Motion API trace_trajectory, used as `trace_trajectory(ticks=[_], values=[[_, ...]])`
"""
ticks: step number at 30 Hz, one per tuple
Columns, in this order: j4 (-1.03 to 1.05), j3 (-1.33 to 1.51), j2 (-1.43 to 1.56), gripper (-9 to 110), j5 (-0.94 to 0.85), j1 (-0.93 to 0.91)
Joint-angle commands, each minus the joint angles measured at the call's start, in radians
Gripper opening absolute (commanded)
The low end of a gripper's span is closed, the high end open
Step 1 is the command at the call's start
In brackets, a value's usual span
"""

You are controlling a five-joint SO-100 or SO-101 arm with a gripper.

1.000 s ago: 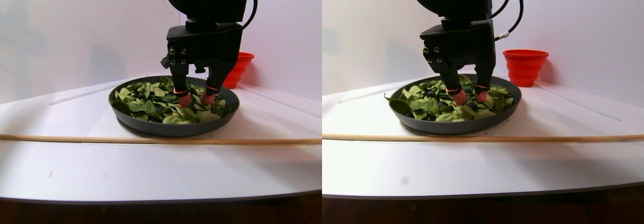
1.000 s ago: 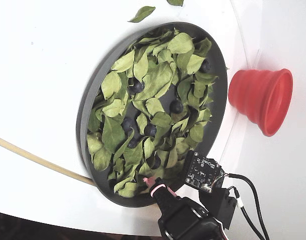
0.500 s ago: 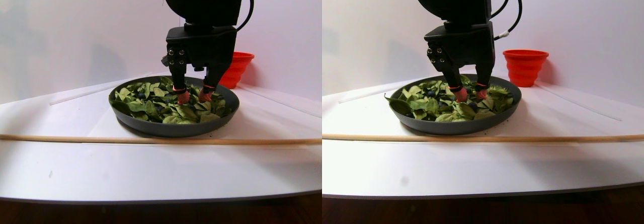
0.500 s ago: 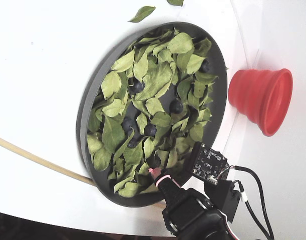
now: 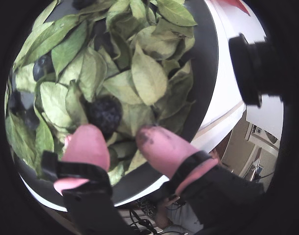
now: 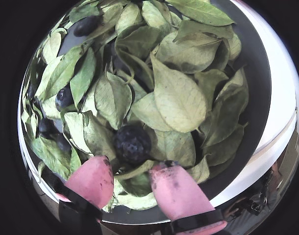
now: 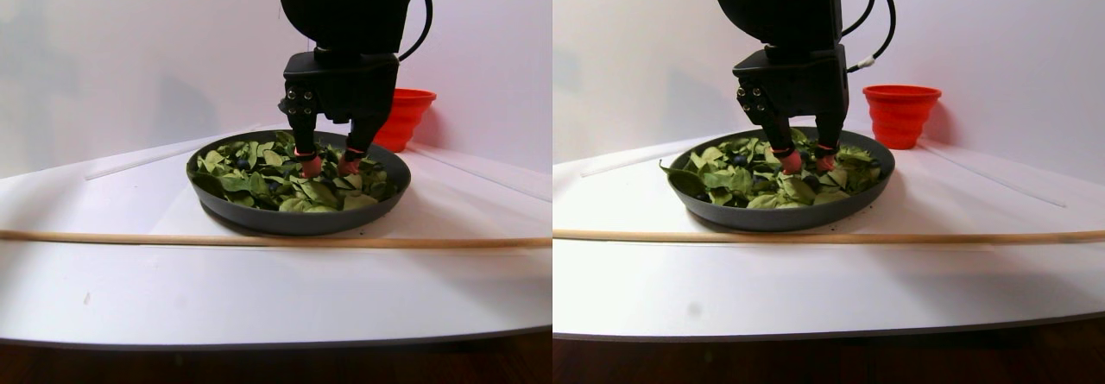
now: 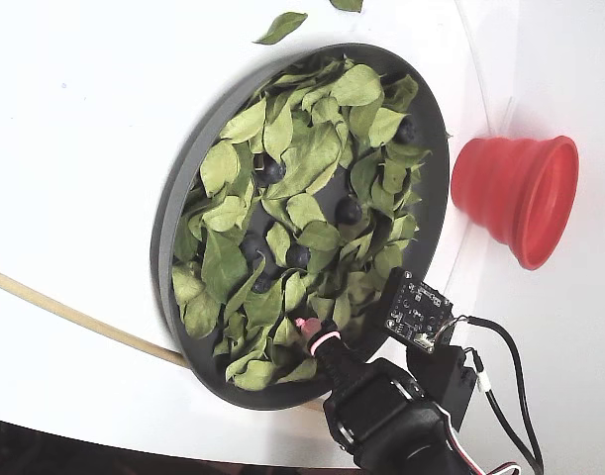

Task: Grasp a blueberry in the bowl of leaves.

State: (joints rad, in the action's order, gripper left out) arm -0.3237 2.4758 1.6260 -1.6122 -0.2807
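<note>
The dark-grey bowl [image 8: 433,188] is filled with green leaves [image 8: 307,158] and several blueberries [image 8: 349,210]. My gripper [image 6: 132,169] is lowered into the near side of the bowl, its pink fingertips [image 6: 93,178] apart and resting among the leaves. One dark blueberry [image 6: 132,143] lies just beyond the gap between the fingertips, apart from both; it also shows in a wrist view [image 5: 105,113]. Other blueberries [image 6: 64,97] lie partly under leaves farther off. In the stereo pair view the gripper [image 7: 328,164] points straight down into the bowl [image 7: 298,220].
A red ribbed cup [image 8: 520,198] stands beside the bowl on the white table. A thin wooden stick [image 7: 259,240] lies across the table in front of the bowl. Two loose leaves [image 8: 280,25] lie outside the bowl's far rim.
</note>
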Motion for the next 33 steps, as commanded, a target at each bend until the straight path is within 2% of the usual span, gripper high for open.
trace_trajectory(ticks=[1, 33], values=[[-0.029, -0.038, -0.005, 14, -0.003, 0.002], [-0.097, -0.126, -0.133, 19, -0.009, -0.02]])
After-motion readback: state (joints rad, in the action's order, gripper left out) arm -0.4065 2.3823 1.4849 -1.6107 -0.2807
